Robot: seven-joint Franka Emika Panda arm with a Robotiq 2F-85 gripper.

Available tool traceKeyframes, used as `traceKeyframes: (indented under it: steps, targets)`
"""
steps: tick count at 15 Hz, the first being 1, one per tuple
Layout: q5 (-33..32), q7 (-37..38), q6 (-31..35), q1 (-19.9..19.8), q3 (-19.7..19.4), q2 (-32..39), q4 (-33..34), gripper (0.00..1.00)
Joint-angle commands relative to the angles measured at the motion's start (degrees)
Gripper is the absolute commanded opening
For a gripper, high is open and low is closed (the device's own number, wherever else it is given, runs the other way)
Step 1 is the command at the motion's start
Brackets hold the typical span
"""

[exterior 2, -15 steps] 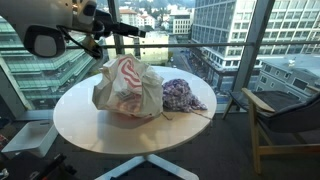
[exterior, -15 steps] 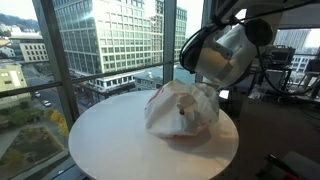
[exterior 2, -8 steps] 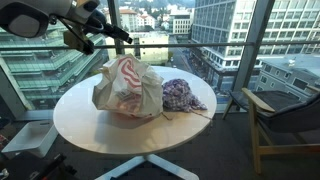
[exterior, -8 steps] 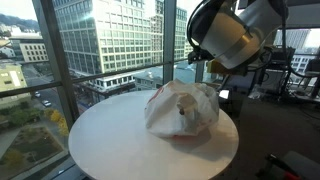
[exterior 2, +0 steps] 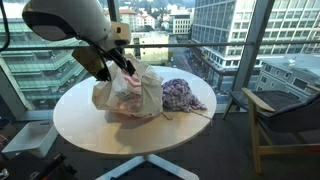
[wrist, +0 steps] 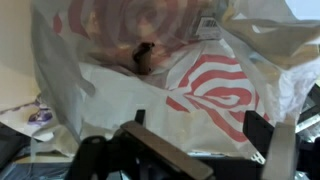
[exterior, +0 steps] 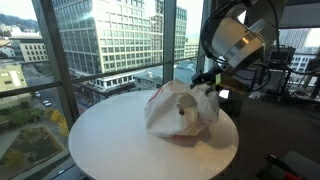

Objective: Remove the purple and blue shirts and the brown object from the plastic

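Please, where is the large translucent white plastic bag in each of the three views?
In an exterior view: the large translucent white plastic bag sits right of centre.
In an exterior view: left of centre, beside a purplish cloth.
Wrist view: it fills nearly the whole picture.
Shared landmark: the round white table, in both exterior views.

High-rise office lounge: floor-to-ceiling windows (exterior: 100, 45), towers (exterior 2: 225, 30) outside, round white table (exterior 2: 95, 132), armchair (exterior 2: 285, 125).
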Motion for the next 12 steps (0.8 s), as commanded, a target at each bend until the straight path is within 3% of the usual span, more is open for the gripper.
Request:
traceKeyframes:
  steps: [1, 4, 7, 8, 9, 10, 12]
  targets:
    - [-3.9, 6.5, -3.8, -1.0, 0.8, 4.2, -2.5, 1.0]
    - [-7.7, 12.2, 1.4, -0.4, 2.1, 8.2, -2.7, 1.0]
    - [-6.3, 13.6, 6.0, -0.1, 2.5, 9.3, -2.5, 1.0]
    - [-15.2, 22.5, 7.2, -9.6, 11.4, 8.5, -4.6, 1.0]
    - [-7.2, 14.8, 7.2, -1.9, 4.1, 9.0, -2.5, 1.0]
    - [-8.3, 16.2, 6.9, -3.6, 5.4, 8.6, -2.4, 1.0]
    - [-8.1, 16.7, 7.6, -3.2, 5.5, 7.5, -2.4, 1.0]
